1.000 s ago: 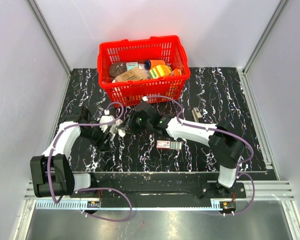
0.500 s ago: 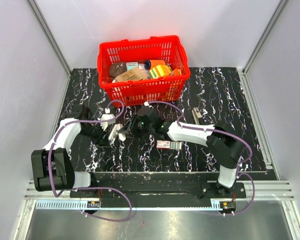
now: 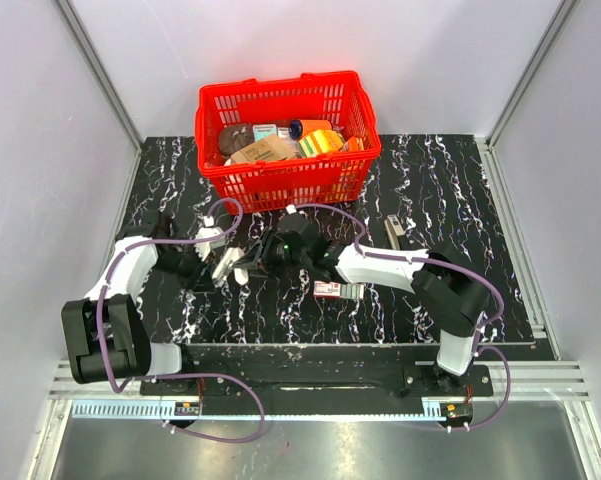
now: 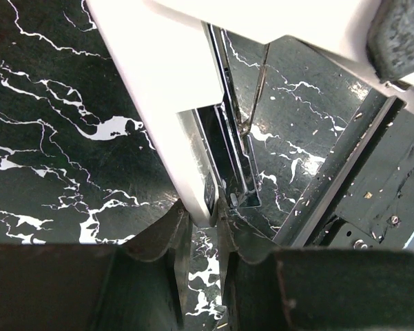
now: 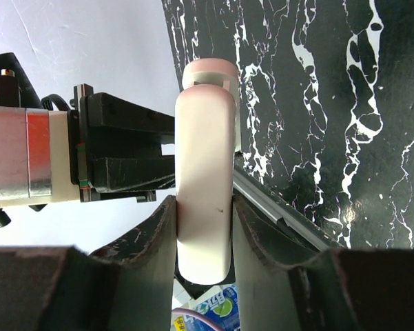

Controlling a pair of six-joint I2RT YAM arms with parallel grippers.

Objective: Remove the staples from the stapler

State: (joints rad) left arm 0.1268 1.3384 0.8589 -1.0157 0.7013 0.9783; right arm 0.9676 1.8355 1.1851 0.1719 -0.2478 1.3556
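Note:
The stapler (image 3: pixel 234 265), white with a pink end cap, is held up between both arms left of the table's middle. My right gripper (image 5: pixel 204 227) is shut on its white body (image 5: pixel 205 172), one finger on each side. My left gripper (image 4: pixel 201 217) has its fingertips pinched on the lower end of a white part of the stapler (image 4: pixel 158 103), next to the bare metal magazine (image 4: pixel 231 158). In the top view the left gripper (image 3: pixel 216 268) meets the right gripper (image 3: pixel 256 264) over the stapler. I cannot make out any staples.
A red basket (image 3: pixel 280 182) full of small goods stands at the back centre. A small flat red-and-white box (image 3: pixel 338 290) lies just right of the grippers. A small metal piece (image 3: pixel 393 228) lies further right.
My left gripper has stayed near the stapler and its jaws have closed on the end. The right gripper has kept its hold and shifted slightly towards the front.

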